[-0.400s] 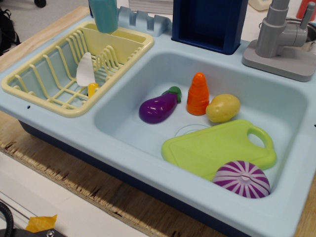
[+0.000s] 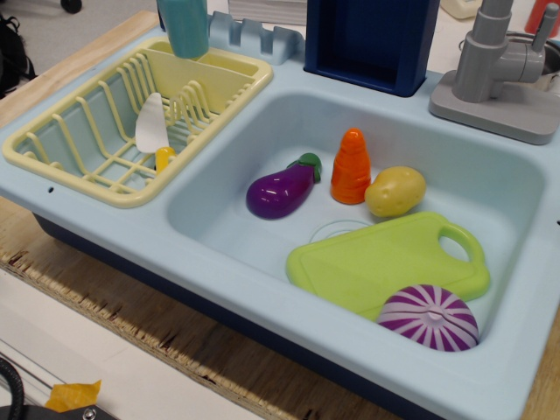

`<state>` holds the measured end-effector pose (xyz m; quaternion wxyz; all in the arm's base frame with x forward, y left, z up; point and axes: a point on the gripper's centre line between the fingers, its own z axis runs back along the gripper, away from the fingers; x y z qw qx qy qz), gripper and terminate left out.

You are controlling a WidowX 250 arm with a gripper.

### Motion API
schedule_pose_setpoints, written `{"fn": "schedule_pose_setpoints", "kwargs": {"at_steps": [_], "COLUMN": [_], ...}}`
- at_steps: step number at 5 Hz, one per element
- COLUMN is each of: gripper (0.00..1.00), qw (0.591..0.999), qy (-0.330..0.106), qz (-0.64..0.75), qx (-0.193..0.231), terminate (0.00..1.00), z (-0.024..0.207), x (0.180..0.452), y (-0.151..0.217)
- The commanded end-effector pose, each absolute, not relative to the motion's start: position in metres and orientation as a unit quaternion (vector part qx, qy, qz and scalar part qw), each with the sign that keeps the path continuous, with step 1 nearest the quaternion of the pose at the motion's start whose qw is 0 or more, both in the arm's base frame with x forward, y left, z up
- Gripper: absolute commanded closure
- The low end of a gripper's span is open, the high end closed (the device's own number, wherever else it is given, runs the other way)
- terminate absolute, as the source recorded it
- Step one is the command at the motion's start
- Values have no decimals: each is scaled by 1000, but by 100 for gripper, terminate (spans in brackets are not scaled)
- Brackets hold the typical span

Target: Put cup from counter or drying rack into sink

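Note:
The teal-blue cup stands upright at the far end of the pale yellow drying rack, in or at its side compartment; its top is cut off by the frame edge. The light blue sink lies to the right of the rack. The counter rim runs around both. No gripper shows in this view.
The sink holds a purple eggplant, an orange carrot, a yellow potato, a green cutting board and a purple onion half. A white-bladed knife lies in the rack. A dark blue box and grey faucet stand behind.

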<state>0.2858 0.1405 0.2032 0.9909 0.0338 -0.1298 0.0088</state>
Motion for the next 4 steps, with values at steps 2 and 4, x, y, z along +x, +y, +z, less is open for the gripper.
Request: {"fn": "schedule_pose_setpoints", "kwargs": {"at_steps": [2, 4], "gripper": [0, 0], "qw": [976, 968], "qy": [-202, -225], "qz": [-63, -103], "qx": [48, 44], "terminate": [0, 0], "z": [209, 204], "x": [312, 334], "y": [124, 119]}}
